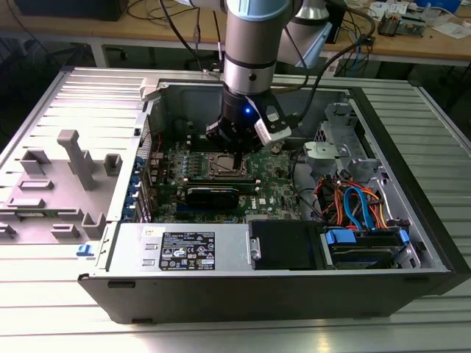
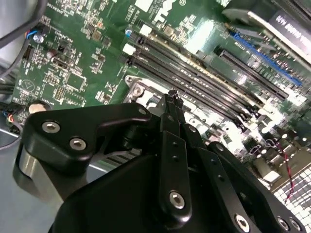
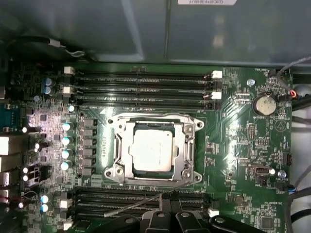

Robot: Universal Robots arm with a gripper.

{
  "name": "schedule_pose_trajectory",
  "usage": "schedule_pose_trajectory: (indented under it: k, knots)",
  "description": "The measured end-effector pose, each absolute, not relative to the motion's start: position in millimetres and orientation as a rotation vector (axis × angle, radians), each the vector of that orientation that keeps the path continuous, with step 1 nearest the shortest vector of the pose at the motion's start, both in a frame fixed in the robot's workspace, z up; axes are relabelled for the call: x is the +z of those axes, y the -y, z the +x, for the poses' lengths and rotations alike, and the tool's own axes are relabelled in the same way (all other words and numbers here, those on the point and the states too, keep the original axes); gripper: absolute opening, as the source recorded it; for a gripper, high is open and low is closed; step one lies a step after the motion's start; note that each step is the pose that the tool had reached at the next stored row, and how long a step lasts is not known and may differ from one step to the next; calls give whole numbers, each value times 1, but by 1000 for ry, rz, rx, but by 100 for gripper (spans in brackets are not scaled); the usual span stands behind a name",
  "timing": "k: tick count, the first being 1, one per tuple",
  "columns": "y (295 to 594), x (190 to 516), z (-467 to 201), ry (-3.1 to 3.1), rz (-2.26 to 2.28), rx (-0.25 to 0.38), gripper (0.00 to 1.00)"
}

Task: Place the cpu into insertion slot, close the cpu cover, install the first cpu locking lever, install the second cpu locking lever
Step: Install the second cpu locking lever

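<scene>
My jaws are drawn together into a narrow pinch with nothing held between them; in the second wrist view my gripper (image 2: 171,97) tapers to two black fingertips (image 2: 167,104) pressed close, hanging just over the edge of the insertion slot (image 3: 151,151). I take that slot as my landmark. The cpu (image 3: 151,150) already sits flat in its middle, silver top up, squared to the walls, so I judge the placing done. The cpu cover (image 3: 187,145) lies down around the chip, its cut-out framing the metal top, which is how it should rest to press the chip home. A thin locking lever (image 3: 141,203) runs slantwise beside the slot, on the side nearest my fingertips, apparently not yet tucked under its catch. I suspect my jaws are narrowed so the tips can nudge that wire. Long black memory slots (image 3: 141,82) flank the slot on two sides, all on the green motherboard (image 3: 243,145).
</scene>
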State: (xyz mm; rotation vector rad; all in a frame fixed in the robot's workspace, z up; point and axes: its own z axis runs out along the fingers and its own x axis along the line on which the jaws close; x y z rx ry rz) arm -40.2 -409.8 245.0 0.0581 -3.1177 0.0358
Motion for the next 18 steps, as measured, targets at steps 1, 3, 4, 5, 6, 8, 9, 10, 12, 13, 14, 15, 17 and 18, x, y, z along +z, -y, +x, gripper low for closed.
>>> schedule_pose_trajectory:
  k: [1,3,4,5,6,8,9,10,12,13,14,15,17,18]
  knots:
    - [411,245,-42,3117,58,36,11]
    - [411,245,-48,3117,61,36,11]
    - [411,245,-50,3117,70,36,11]
    - [411,245,-51,3117,89,36,11]
    - [411,245,-52,3116,109,36,11]
    - [411,245,-54,3115,134,37,11]
    - [412,245,-55,3115,136,36,11]
    - [411,245,-57,3115,134,36,11]
    - [411,245,-59,3116,116,36,11]
    - [411,245,-59,3117,96,35,11]
    - [411,245,-60,3117,81,36,11]
    - [412,245,-61,3117,75,35,11]
    - [412,245,-65,3117,75,35,11]
    - [412,244,-68,3117,75,35,11]
